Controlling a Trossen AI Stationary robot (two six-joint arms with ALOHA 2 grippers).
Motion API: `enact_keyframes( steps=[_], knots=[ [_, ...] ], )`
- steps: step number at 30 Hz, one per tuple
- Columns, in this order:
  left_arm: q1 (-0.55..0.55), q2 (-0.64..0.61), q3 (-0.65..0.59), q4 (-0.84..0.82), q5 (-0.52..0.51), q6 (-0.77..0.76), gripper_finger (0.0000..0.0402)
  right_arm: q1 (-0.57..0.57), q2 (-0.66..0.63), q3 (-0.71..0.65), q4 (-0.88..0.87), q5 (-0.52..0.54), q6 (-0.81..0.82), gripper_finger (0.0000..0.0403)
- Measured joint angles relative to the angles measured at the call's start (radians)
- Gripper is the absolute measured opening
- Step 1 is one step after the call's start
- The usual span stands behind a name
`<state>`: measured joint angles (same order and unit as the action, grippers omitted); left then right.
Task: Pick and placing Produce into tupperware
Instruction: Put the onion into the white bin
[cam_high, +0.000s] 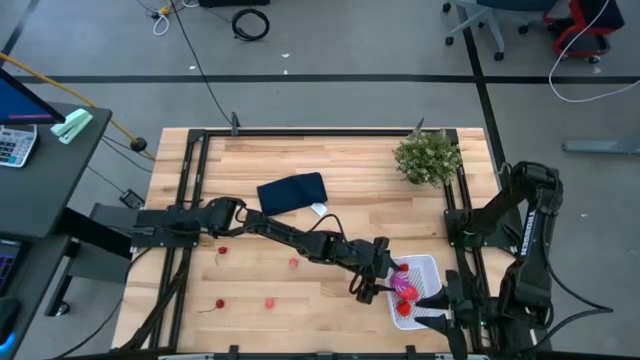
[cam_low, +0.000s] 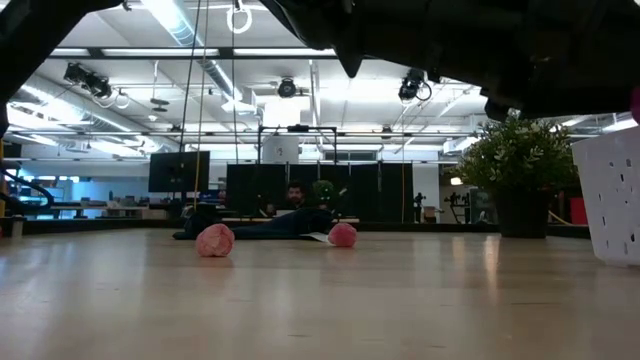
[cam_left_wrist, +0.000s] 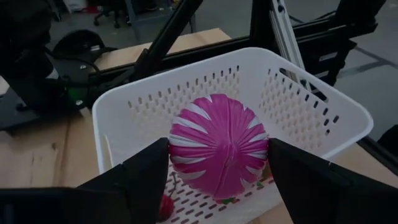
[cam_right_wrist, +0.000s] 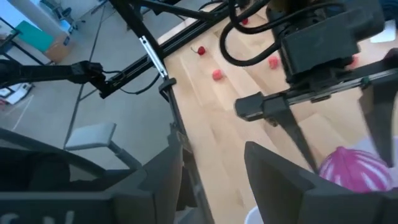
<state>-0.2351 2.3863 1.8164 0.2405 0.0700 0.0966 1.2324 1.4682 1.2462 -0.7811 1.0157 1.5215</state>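
Left pincer (cam_left_wrist: 217, 180) straddles striped ball (cam_left_wrist: 219, 151).

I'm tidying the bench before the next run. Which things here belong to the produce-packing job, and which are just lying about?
Part of the job:
- white tupperware
- purple striped ball, between the left gripper jaws, over the tupperware
- red piece in the tupperware
- small red and pink bits on the table

Lying about:
- green plant
- navy cloth

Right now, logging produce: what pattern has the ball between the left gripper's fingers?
Magenta ball, white stripes; left wrist view.
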Motion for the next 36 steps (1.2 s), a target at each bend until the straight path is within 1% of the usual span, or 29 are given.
enact_keyframes(
  steps=[4, 15, 18, 22, 24, 30, 36],
  knots=[
    [0.003, 0.000, 0.000, 0.000, 0.000, 0.028, 0.0272, 0.000, 0.013, 0.000, 0.018, 0.000, 0.000, 0.0183],
    [0.021, 0.000, 0.000, 0.002, 0.000, 0.020, 0.0273, 0.000, 0.027, 0.000, 0.056, 0.000, -0.003, 0.0183],
    [0.032, 0.000, -0.001, 0.020, 0.025, 0.017, 0.0273, 0.000, 0.027, 0.000, 0.056, 0.000, -0.004, 0.0183],
    [0.037, -0.001, -0.002, 0.078, 0.031, -0.099, 0.0273, 0.000, 0.027, 0.000, 0.055, -0.004, -0.010, 0.0183],
    [0.037, -0.002, -0.002, 0.091, 0.032, -0.117, 0.0272, 0.000, 0.027, 0.000, 0.055, -0.013, -0.032, 0.0183],
    [0.036, -0.002, -0.002, 0.134, 0.033, -0.079, 0.0269, 0.000, 0.023, 0.000, 0.053, -0.046, -0.088, 0.0183],
    [0.037, 0.002, -0.001, 0.092, 0.032, -0.028, 0.0271, 0.000, 0.017, 0.000, 0.052, -0.047, -0.109, 0.0183]
  ],
)
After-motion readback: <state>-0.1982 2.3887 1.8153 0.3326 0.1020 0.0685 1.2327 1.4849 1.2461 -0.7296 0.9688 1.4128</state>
